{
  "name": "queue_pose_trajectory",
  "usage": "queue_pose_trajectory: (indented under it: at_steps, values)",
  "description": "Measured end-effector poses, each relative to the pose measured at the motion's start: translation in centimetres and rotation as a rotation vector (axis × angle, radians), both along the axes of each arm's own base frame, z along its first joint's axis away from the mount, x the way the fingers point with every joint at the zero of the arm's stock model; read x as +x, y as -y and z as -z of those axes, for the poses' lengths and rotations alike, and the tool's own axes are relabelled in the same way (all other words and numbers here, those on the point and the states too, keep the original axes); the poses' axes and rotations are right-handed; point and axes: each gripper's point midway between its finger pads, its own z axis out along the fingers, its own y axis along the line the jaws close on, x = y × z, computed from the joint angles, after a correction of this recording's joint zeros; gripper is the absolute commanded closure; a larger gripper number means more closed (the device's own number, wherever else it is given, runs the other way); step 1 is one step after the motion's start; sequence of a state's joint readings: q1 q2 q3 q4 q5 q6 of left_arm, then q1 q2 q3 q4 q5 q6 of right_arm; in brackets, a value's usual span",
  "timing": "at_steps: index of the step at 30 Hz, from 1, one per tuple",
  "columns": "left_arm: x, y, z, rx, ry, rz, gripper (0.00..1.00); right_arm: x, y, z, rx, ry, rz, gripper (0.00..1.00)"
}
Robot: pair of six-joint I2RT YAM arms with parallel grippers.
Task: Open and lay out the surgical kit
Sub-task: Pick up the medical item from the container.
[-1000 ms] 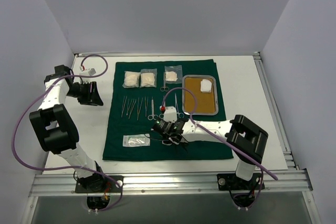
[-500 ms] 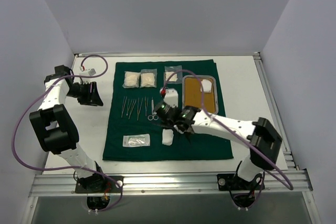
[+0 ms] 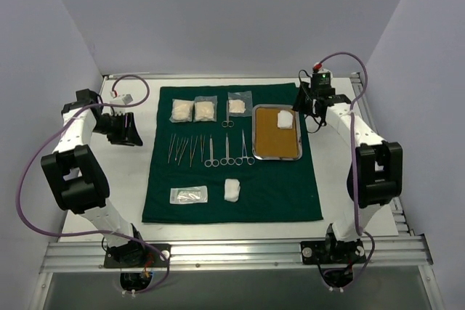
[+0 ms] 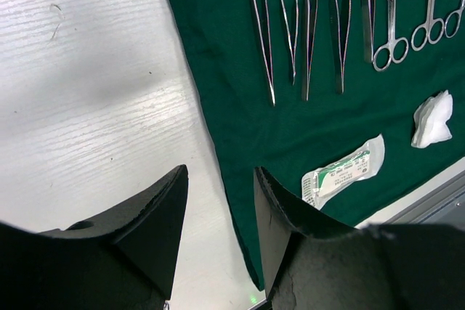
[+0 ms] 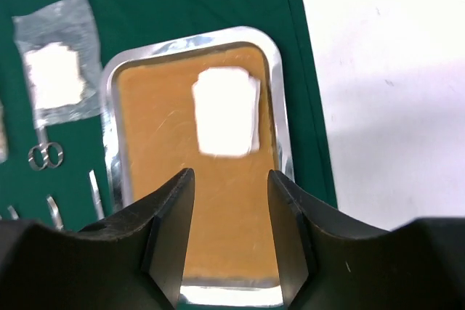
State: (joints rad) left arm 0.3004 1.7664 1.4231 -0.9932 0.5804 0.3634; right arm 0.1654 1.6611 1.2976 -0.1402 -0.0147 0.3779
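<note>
- The right gripper [image 5: 231, 176] had released the gauze [image 3: 232, 189] on the drape [image 3: 276, 194], at six o'clock from the scissors [image 3: 227, 150].
- It had withdrawn to the tray's [image 3: 277, 158] one o'clock, with its fingers apart and empty.
- The left gripper [image 4: 219, 172] stayed idle, with its fingers apart too.
- The layout looked nearly complete.

We see a white wood-grain tabletop [image 4: 87, 70] beneath the left gripper [image 4: 219, 179] and out to its left; a grey aluminium frame rail [image 4: 439, 197] lies off to its right.
</note>
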Motion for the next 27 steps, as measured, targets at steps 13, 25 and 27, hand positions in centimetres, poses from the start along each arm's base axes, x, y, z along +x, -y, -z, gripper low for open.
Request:
queue_pose_trajectory:
  at_steps: [13, 25, 27]
  values:
    - [0.3, 8.3, -1.2, -0.052, 0.064, 0.263, 0.49, 6.1, 2.8, 8.4, 0.095, -0.114, -0.083, 0.65]
    - [-2.1, 19.7, -2.7, -0.172, 0.105, 0.608, 0.49, 6.0, 1.4, 10.0, 0.145, -0.126, -0.142, 0.7]
    - [-2.1, 19.8, -2.3, -0.174, 0.09, 0.609, 0.49, 5.9, 1.3, 10.1, 0.148, -0.127, -0.146, 0.7]
